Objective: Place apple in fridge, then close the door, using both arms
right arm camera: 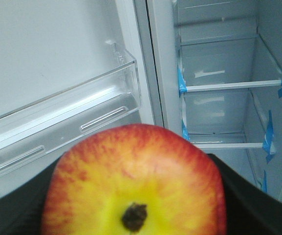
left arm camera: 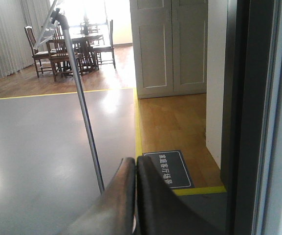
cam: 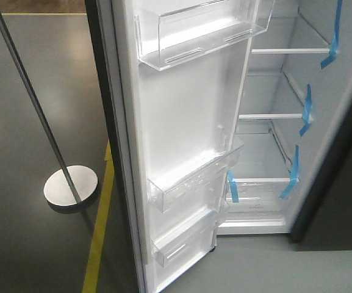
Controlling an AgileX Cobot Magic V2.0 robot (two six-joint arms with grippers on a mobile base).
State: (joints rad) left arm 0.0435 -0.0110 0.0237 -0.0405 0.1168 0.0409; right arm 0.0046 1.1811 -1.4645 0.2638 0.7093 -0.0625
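Right wrist-mounted view: apple (right arm camera: 133,181) clamped by right gripper (right arm camera: 131,208), in front of the fridge (right arm camera: 219,63).
Left gripper (left arm camera: 136,171): fingers pressed together, holding nothing.
Door (cam: 182,110): wide open.

The small round apple (right arm camera: 136,181) was red streaked over yellow; the fridge (cam: 267,91) was white inside, with blue tape strips (cam: 334,43).

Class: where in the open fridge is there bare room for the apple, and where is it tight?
Each visible shelf in the fridge is bare, bordered by blue tape and white walls. The clear door bins are empty. Tightest: hinge side, where bins near the shelf fronts.
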